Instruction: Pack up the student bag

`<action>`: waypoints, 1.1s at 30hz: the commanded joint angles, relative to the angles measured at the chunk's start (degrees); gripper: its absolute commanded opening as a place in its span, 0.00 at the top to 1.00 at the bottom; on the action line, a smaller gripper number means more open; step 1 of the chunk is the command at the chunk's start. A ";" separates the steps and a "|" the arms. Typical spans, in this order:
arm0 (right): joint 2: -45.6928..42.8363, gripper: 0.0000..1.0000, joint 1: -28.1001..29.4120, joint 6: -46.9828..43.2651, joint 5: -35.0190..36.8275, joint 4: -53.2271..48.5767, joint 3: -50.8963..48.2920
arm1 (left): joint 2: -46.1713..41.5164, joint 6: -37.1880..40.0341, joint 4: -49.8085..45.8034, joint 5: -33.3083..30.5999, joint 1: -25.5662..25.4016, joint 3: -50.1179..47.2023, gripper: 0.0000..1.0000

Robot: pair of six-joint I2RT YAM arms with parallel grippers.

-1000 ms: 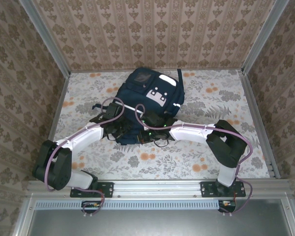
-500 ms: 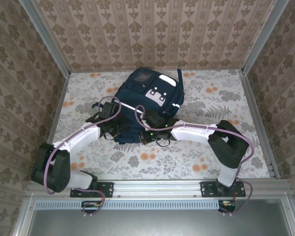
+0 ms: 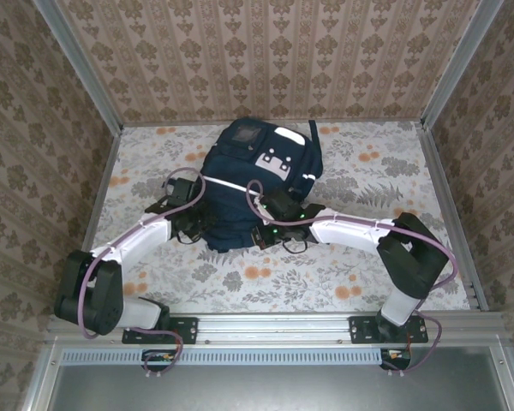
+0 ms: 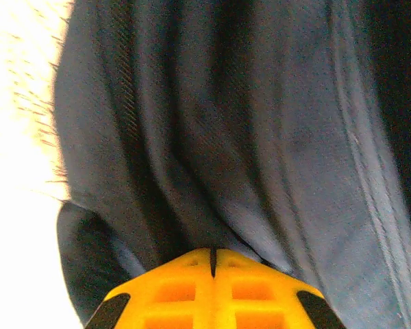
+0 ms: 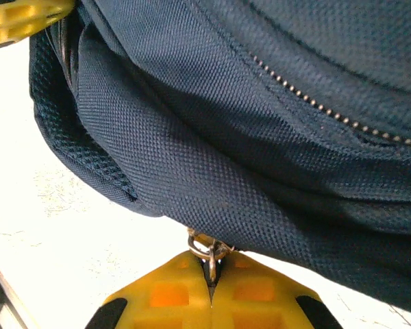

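The table [image 3: 368, 257], covered with a flowered pattern, is carrying everything. The student bag [image 3: 255, 167] is lying in the middle of it, toward the far wall, with its front pocket and white patches facing up and its near end pointing to the arm bases. The left arm [image 3: 128, 244] is reaching in from the left side and the right arm [image 3: 351, 229] from the right side, and both are meeting at the near end of the bag. The left gripper [image 4: 212, 252] is pressing its yellow fingers fully together, and a fold of navy fabric is coming out from between the tips, so it is pinching the bag. The right gripper [image 5: 210, 277], near the left one, is also holding its fingers fully together and is clamping the zipper pull [image 5: 207, 248], a small metal ring hanging under the bag's edge. The zipper teeth [image 5: 308, 103] are running across the fabric above it.
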 commanded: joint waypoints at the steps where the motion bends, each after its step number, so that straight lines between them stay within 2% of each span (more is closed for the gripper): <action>1: -1.62 1.00 -0.29 -2.37 -5.76 -2.12 2.20 | -0.48 2.82 -3.94 -4.40 0.56 0.26 0.95; 6: 1.11 1.00 1.66 0.68 -9.02 -0.35 7.84 | -3.41 2.90 -7.38 -3.55 1.01 1.78 0.61; 13: 7.40 1.00 4.43 4.68 -9.64 0.82 15.30 | -11.22 -2.75 -11.55 2.52 3.67 -0.60 0.45; 19: 9.67 1.00 6.60 7.65 -6.79 5.84 15.24 | -14.44 -8.62 -10.02 5.96 4.91 -3.16 0.42; 26: 10.04 1.00 7.68 6.42 -1.51 8.06 11.86 | -8.94 -13.01 -3.93 8.73 4.38 -6.71 0.46; 33: 8.78 1.00 8.03 5.90 1.20 17.06 4.79 | -5.34 -13.48 1.17 7.21 3.68 -6.83 0.45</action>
